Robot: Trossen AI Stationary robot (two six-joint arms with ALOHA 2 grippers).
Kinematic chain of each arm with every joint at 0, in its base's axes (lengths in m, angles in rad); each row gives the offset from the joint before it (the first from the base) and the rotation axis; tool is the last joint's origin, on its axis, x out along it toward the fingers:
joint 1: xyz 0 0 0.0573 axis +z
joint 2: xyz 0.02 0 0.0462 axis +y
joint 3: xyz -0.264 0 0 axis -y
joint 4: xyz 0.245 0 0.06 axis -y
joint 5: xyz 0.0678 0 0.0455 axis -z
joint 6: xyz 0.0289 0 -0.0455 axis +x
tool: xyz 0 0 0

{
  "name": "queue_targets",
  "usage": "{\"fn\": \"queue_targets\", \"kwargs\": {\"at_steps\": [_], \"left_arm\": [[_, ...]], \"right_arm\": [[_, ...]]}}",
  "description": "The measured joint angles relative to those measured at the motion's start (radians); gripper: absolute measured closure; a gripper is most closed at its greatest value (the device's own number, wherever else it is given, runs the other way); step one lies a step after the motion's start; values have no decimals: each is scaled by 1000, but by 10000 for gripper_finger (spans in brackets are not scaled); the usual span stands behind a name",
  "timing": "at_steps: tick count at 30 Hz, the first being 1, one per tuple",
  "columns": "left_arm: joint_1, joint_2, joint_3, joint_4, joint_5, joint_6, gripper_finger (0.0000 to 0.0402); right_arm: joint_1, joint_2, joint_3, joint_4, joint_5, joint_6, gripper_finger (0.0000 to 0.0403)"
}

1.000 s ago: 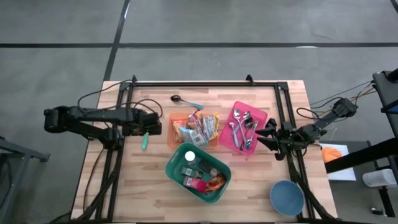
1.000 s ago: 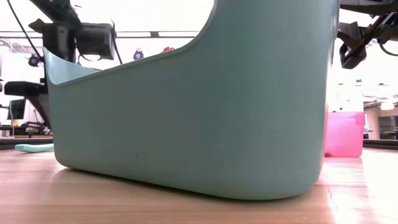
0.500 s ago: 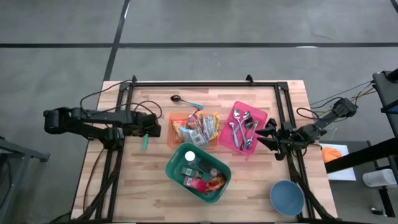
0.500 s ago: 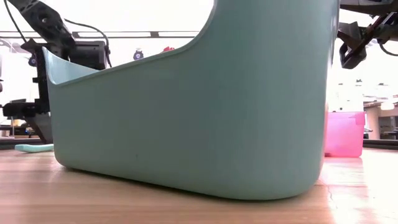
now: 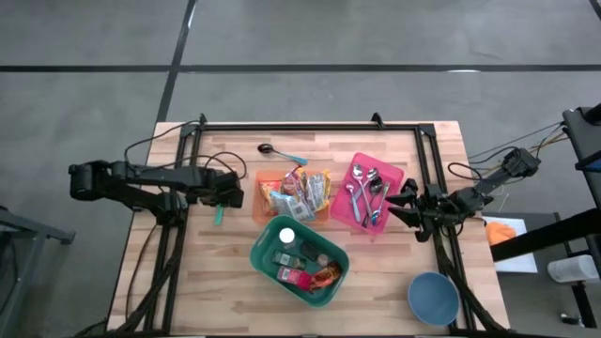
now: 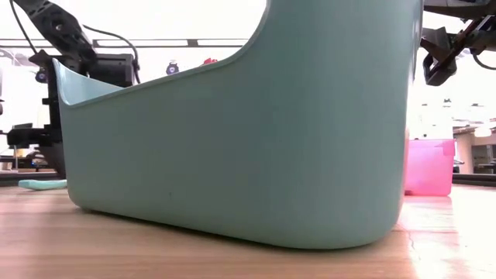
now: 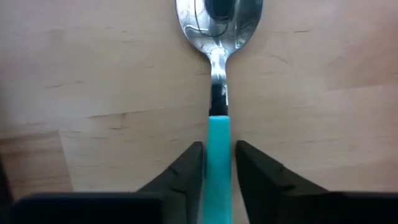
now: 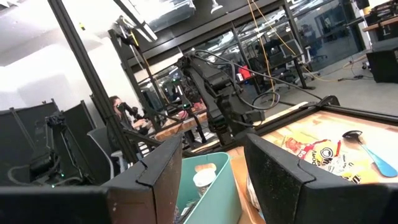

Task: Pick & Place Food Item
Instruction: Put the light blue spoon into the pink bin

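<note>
**Left arm on a spoon, not food**

Left gripper [image 7: 217,168] low at the table's left, fingers straddling the teal-handled spoon [image 7: 218,134], seemingly pinching it. Food packets [image 5: 299,192] sit untouched in the orange tray. Right gripper [image 8: 211,177] spread, empty, waiting beside pink tray [image 5: 394,178].

Two slim dark arms, black cables trailing, apparently matte angular fingers [image 7: 186,174].

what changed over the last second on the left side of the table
The left claw came down over the teal-handled metal spoon on the wooden table and closed its fingers onto the handle. The right claw by the pink tray and the bins stayed put.
</note>
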Motion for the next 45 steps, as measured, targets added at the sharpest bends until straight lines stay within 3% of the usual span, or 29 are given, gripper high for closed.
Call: {"fn": "queue_targets", "kwargs": {"at_steps": [7,25,31,38,45], "left_arm": [[0,8,8,1,3,-17,371],[0,-2,9,5,9,-16,367],[-1,-6,76,-74,21,-13,366],[-1,-51,208,-197,-90,-1,366],[-1,-108,368,-202,-250,63,365]], "right_arm": [[0,0,0,0,0,0,232],[0,0,0,0,0,0,232],[0,0,0,0,0,0,232],[0,0,0,0,0,0,232],[0,0,0,0,0,0,232]]}}
